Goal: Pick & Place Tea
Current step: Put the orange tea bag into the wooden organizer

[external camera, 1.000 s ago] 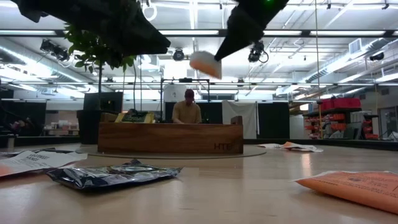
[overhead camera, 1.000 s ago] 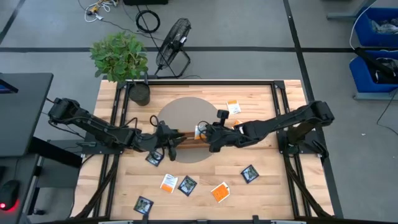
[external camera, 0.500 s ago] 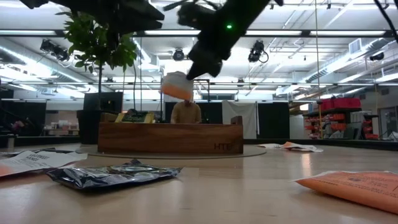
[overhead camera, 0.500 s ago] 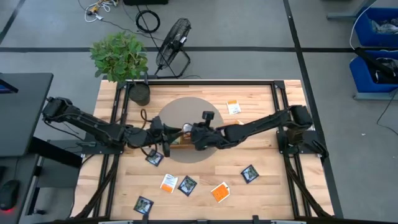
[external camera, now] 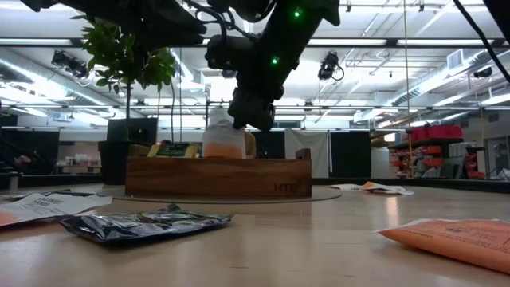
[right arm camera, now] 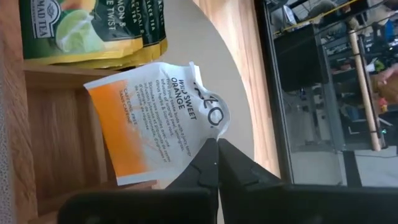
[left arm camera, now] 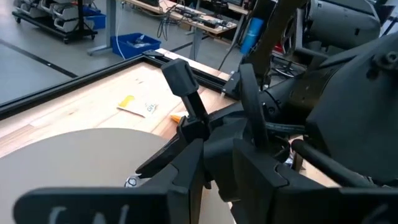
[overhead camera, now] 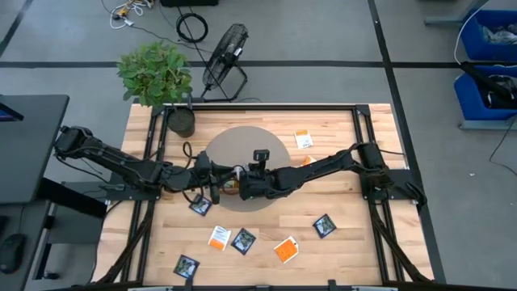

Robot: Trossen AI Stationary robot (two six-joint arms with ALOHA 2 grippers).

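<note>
Right claw (right arm camera: 217, 149), at frame centre in the high view, pinches an orange sachet (right arm camera: 155, 121) by its edge so it hangs into the tray (external camera: 217, 176) beside 2 green sachets (right arm camera: 93, 31); left claw (overhead camera: 212, 184) waits alongside, part-open, holding nothing I can see

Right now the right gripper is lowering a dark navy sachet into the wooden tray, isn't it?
Not quite: the sachet pinched in the right gripper is orange and white, not dark navy, as the right wrist view shows. It does hang over the wooden tray.
</note>
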